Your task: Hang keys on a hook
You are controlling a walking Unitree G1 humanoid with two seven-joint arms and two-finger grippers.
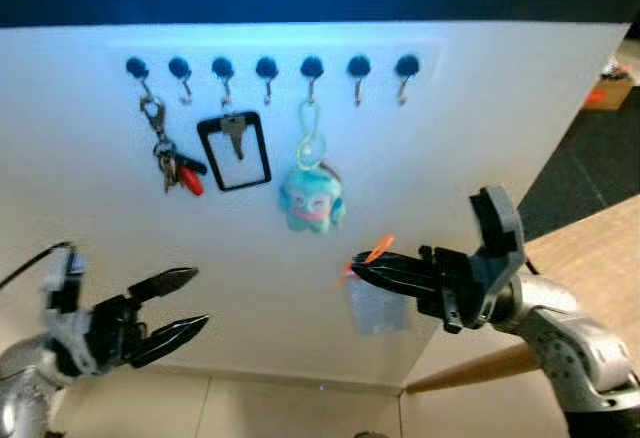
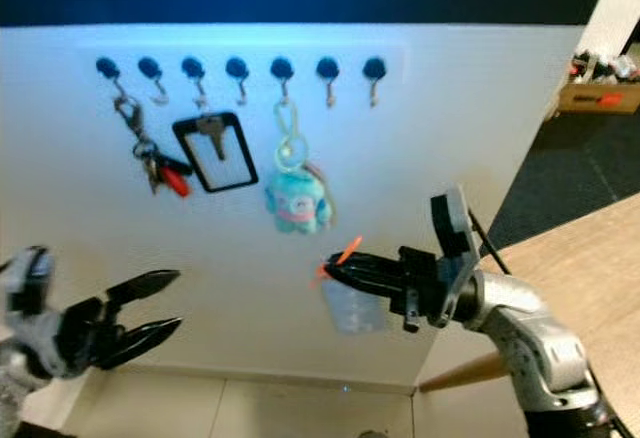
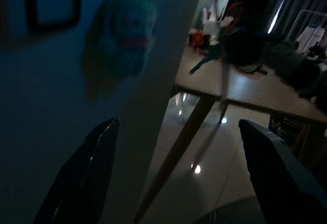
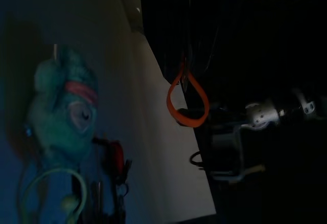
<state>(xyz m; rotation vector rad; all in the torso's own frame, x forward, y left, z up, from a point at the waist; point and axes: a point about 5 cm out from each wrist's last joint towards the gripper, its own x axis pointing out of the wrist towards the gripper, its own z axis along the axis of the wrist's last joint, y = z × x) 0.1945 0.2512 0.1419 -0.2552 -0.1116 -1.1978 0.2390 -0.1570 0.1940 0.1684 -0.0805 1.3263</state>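
- I am pinching the keyring's orange loop (image 1: 378, 250) in my right gripper (image 1: 362, 270), its clear tag (image 1: 377, 305) dangling below.
- My left gripper (image 1: 190, 303) is moving low with fingers spread, holding nothing.
- Hanging is not done yet: the free hooks (image 1: 358, 89) on the white board (image 1: 480, 108) are sitting well above.

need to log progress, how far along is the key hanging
Done: three items already hang on the white board: a key bunch, a black-framed key and a teal plush keychain. In hand: the right gripper pinches an orange loop with a clear tag below. Left: lifting it onto a free hook. The left gripper is open.
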